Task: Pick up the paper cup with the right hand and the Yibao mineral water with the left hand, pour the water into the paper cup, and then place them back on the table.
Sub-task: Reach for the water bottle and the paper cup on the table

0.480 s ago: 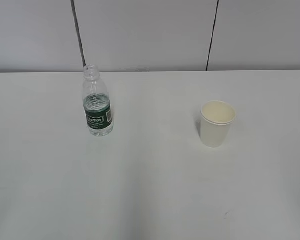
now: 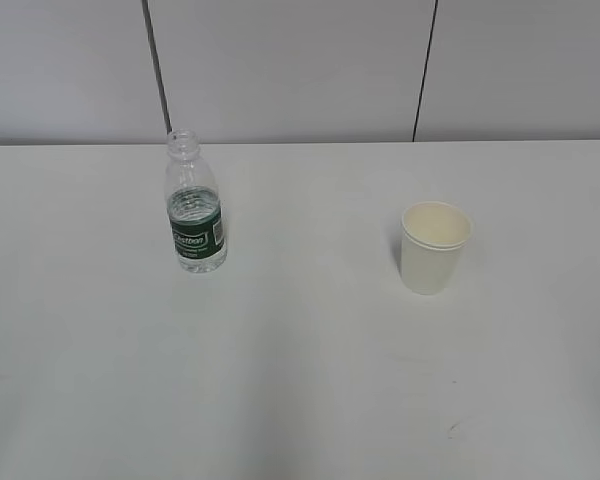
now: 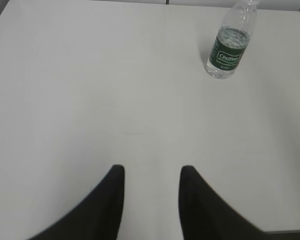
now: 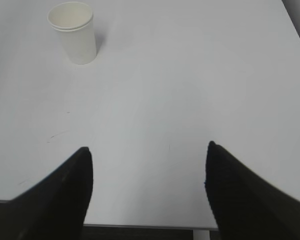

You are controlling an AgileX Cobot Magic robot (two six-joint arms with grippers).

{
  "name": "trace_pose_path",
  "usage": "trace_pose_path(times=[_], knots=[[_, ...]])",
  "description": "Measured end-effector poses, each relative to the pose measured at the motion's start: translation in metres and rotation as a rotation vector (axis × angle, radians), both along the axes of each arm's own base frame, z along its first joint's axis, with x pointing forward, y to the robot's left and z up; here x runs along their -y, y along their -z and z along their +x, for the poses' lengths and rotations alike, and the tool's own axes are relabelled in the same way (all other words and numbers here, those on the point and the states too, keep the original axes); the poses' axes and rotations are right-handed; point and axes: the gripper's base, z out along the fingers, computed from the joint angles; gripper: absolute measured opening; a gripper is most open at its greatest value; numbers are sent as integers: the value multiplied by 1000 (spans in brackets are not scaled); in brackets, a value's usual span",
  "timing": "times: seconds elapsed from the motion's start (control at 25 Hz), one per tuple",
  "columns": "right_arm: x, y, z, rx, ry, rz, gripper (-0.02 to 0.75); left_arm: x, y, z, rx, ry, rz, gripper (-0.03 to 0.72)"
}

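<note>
The Yibao mineral water bottle (image 2: 194, 205) stands upright and capless on the white table (image 2: 300, 380), left of centre, partly filled with water. It also shows in the left wrist view (image 3: 231, 42) at the far upper right. The paper cup (image 2: 434, 247) stands upright at the right; it shows in the right wrist view (image 4: 73, 32) at the upper left. My left gripper (image 3: 151, 172) is open and empty, well short of the bottle. My right gripper (image 4: 148, 150) is open wide and empty near the table's front edge, far from the cup. Neither arm shows in the exterior view.
A grey panelled wall (image 2: 300, 70) with dark seams rises behind the table's far edge. The table's front edge (image 4: 145, 226) shows below my right gripper, and its right edge (image 4: 295, 25) runs at the upper right.
</note>
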Motion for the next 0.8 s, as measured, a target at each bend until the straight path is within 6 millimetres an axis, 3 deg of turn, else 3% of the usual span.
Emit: trace_pose_path(times=[0.32, 0.64, 0.8], knots=[[0, 0, 0, 0, 0, 0, 551, 0, 0, 0, 0, 0, 0, 238], [0, -25, 5, 246, -6, -3, 551, 1, 0, 0, 0, 6, -9, 238], [-1, -35, 17, 300, -10, -5, 551, 5, 0, 0, 0, 37, -53, 238]])
